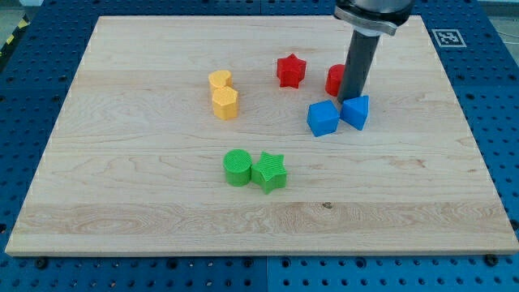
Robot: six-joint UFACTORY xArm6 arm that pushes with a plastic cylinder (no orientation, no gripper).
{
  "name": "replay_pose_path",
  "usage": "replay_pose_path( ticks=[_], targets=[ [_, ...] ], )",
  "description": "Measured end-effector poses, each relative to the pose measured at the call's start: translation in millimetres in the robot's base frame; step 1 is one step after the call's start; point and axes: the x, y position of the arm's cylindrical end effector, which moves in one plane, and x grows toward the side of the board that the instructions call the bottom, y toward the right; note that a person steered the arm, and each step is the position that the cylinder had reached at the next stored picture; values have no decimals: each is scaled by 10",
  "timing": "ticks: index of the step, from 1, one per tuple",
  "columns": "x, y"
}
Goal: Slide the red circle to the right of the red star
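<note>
The red star [290,70] lies in the upper middle of the wooden board [122,162]. The red circle [335,79] sits to the star's right, with a gap between them; my rod hides its right part. My tip [353,97] rests on the board against the red circle's right side, just above the blue triangle-like block [355,112].
A blue cube [323,118] touches the blue triangle-like block on its left. A yellow heart [219,79] and a yellow hexagon [225,103] sit left of the star. A green circle [238,167] and green star [269,171] lie lower down.
</note>
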Motion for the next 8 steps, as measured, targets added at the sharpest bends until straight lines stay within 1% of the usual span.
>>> replay_pose_path(
  ticks=[1,2,3,4,5,6,8],
  targets=[
    [0,342],
    [-78,318],
    [-152,-72],
    [-341,-276],
    [-356,-277],
    [-366,-99],
    [-233,382]
  ],
)
